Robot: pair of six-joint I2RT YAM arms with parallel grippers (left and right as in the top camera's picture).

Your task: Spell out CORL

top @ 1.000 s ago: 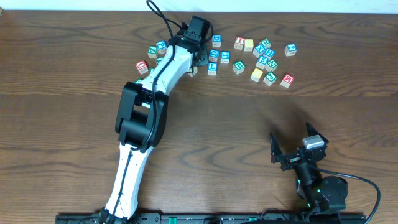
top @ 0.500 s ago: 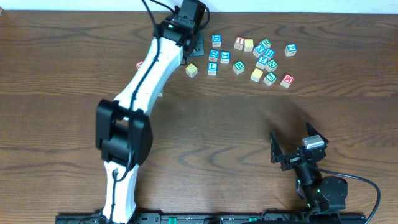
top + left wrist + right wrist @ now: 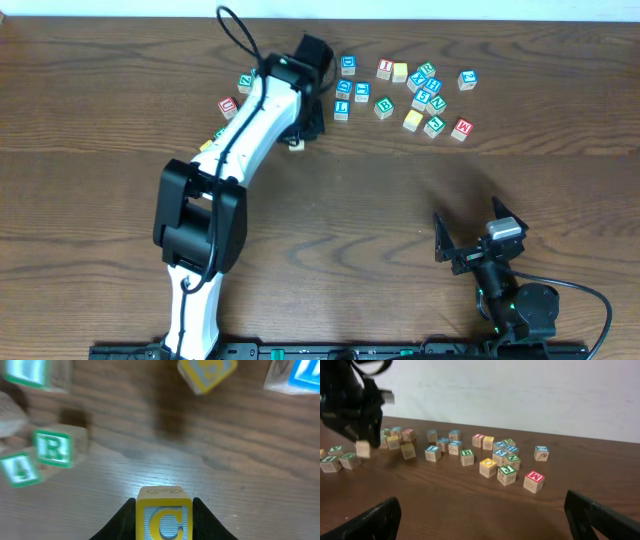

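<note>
The left gripper (image 3: pixel 164 508) is closed on the C block (image 3: pixel 164 521), one finger (image 3: pixel 125 520) pressed against each side. The cube's facing side has a yellow border and a yellow C on pale blue. From overhead, this block is held over bare wood on the robot's side of the scattered letters, just clear of the nearest cubes. Its base is clear of the table (image 3: pixel 400 200).

In the left wrist view the R block (image 3: pixel 52 449), a green letter in a green frame on white, lies on the wood to the left of the held cube and well apart from it. A second green-lettered block (image 3: pixel 20 469) sits just beside it. A yellow-framed block (image 3: pixel 207 371) lies tilted further out, with a blue-lettered block (image 3: pixel 299 374) off to its right. Both are too blurred to read.

Most of the other cubes form a loose cluster (image 3: pixel 420 95) toward the far edge, with a red M block (image 3: pixel 461 128) at its outer corner and a plain yellow-topped block (image 3: pixel 412 120) near it.

The right gripper (image 3: pixel 472 235) sits near the front right of the table, well away from every cube, with its jaws spread wide and nothing between them
</note>
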